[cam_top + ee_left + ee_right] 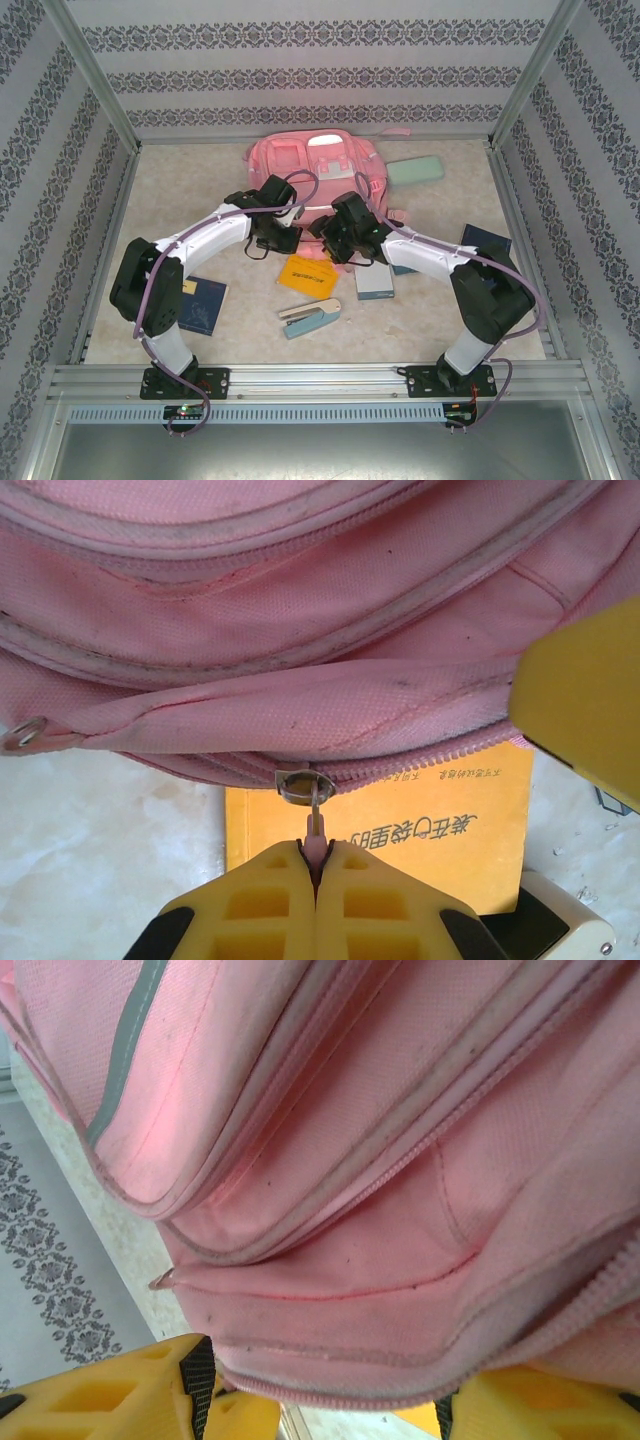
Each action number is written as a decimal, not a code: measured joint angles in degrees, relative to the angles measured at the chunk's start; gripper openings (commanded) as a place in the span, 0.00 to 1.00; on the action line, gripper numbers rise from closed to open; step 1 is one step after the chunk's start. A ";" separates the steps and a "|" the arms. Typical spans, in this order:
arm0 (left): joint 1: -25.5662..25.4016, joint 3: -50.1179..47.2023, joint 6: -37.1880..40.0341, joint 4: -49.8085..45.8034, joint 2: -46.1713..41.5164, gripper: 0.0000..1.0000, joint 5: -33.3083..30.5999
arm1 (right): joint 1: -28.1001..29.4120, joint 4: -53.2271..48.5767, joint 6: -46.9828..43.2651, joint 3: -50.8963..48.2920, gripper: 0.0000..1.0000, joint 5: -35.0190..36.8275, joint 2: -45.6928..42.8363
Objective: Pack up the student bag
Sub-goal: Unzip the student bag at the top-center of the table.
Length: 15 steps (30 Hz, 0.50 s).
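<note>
Pink woven-fabric student bag (310, 165) lies far and central on the pale mottled table (180, 200). The left gripper (316, 865) pinches the thin pink zip tab (314, 830). Pulled askew, that slim tab could slip out, or the soft cloth could bunch and jam the metal slider (297, 786). The right gripper (340, 1405) straddles the bag's padded edge, fingers wide; whether it actually clamps, I cannot tell.

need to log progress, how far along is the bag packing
Nothing looks packed yet. In hand: the left pincer is shut on the metal zip pull of the large pink fabric backpack, the right pincer straddling its edge. Still to do: the orange paper booklet, blue-and-white stapler, blue notebook and mint-green pencil case lie outside.
</note>
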 measured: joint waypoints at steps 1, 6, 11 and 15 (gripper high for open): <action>-0.07 -0.02 0.00 0.04 0.00 0.00 -0.02 | -0.17 -0.04 0.17 0.44 0.54 -0.02 0.52; -0.24 -0.48 0.00 0.24 0.00 0.00 -0.26 | -0.94 -0.13 0.61 1.01 0.09 -0.02 2.34; -0.39 -0.52 0.31 0.04 0.13 0.00 -2.43 | -1.25 -0.11 0.48 1.07 0.00 0.04 2.43; -0.02 1.09 0.81 -1.49 2.29 0.00 -6.51 | -1.27 -0.09 -0.04 0.92 0.00 0.26 1.79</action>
